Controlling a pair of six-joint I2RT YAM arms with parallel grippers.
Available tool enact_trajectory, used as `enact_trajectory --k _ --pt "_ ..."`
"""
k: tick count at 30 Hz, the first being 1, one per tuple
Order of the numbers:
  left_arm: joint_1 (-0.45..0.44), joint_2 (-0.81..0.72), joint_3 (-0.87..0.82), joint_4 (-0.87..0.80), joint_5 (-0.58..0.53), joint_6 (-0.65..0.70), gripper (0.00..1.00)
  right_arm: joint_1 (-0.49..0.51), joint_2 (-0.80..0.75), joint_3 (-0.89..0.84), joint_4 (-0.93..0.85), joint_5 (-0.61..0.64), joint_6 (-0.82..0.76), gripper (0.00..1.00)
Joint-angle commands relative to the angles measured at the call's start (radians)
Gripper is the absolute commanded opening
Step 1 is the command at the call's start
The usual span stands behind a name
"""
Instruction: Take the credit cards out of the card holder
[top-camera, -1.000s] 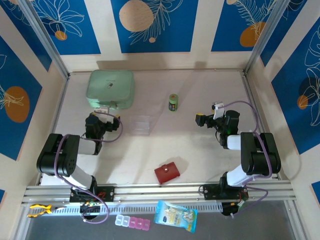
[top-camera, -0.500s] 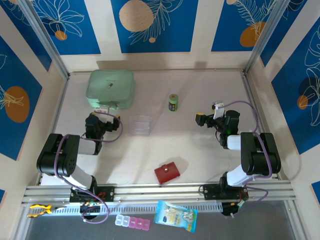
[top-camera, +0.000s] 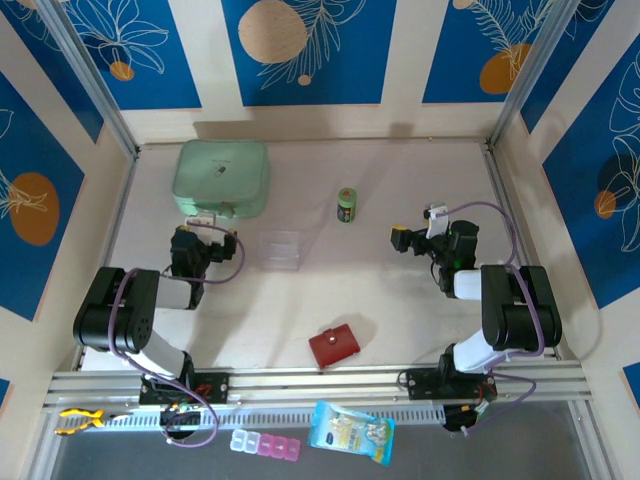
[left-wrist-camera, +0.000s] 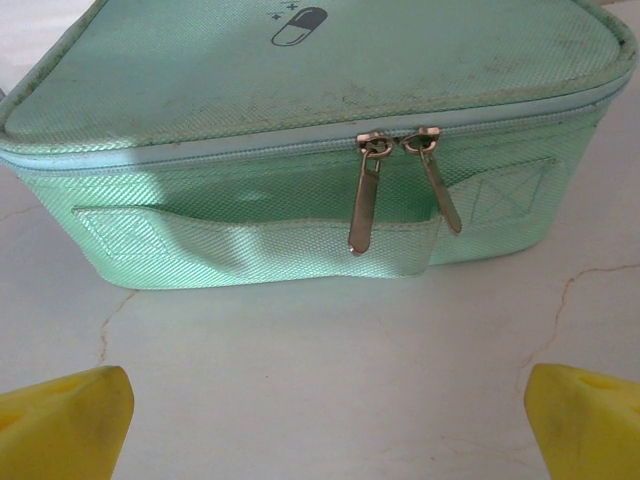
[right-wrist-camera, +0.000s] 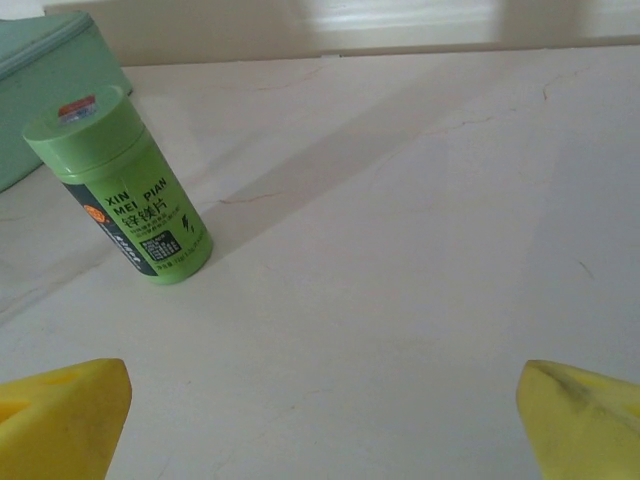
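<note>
Left arm: folded low at the near-left of the desk. The left jaws point far, toward the mint-green zip case. They stand released and wide with nothing between them. In the left wrist view the two yellow fingertips sit at the bottom corners, with bare desk between them.

Zip case: far-left on the desk, just beyond the left jaws and not touching them. In the left wrist view its near wall faces the camera. Two metal zip pulls hang side by side over a fabric handle strap. A pill symbol is printed on the lid.

Clear plastic tray: just right of the left jaws, apart from the case.

Card holder: dark red, lying flat and shut near the desk's near edge, between the two arm bases and well apart from both jaws. The credit cards cannot be seen.

Green bottle: upright, far of centre. In the right wrist view it stands to the left, lid on, with a dark label.

Right arm: folded at the near-right, with the right jaws pointing far, toward the far wall, and apart from the bottle. They are released and wide, empty, the yellow fingertips at the lower corners over bare desk.
</note>
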Motion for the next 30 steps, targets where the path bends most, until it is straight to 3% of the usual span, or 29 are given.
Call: enact_trajectory --k 1,9,14,23,30 --pt "-0.002 -0.071 0.017 -0.049 -0.052 -0.013 1.0 0.016 -0.039 0.025 -0.058 0.043 -0.013 0.99" --pt "-0.026 -0.302 0.096 -0.426 -0.066 -0.069 1.0 0.061 -0.215 0.104 -0.358 0.126 -0.006 1.0" --pt "-0.042 -0.426 0.195 -0.749 -0.066 -0.146 1.0 0.114 -0.349 0.161 -0.614 0.148 0.031 0.96" --pt "-0.045 -0.558 0.384 -1.244 0.092 -0.292 1.0 0.266 -0.532 0.246 -1.001 0.193 0.172 0.85" --pt "-0.045 -0.519 0.524 -1.527 0.21 -0.344 0.98 0.351 -0.54 0.346 -1.268 0.16 0.318 0.74"
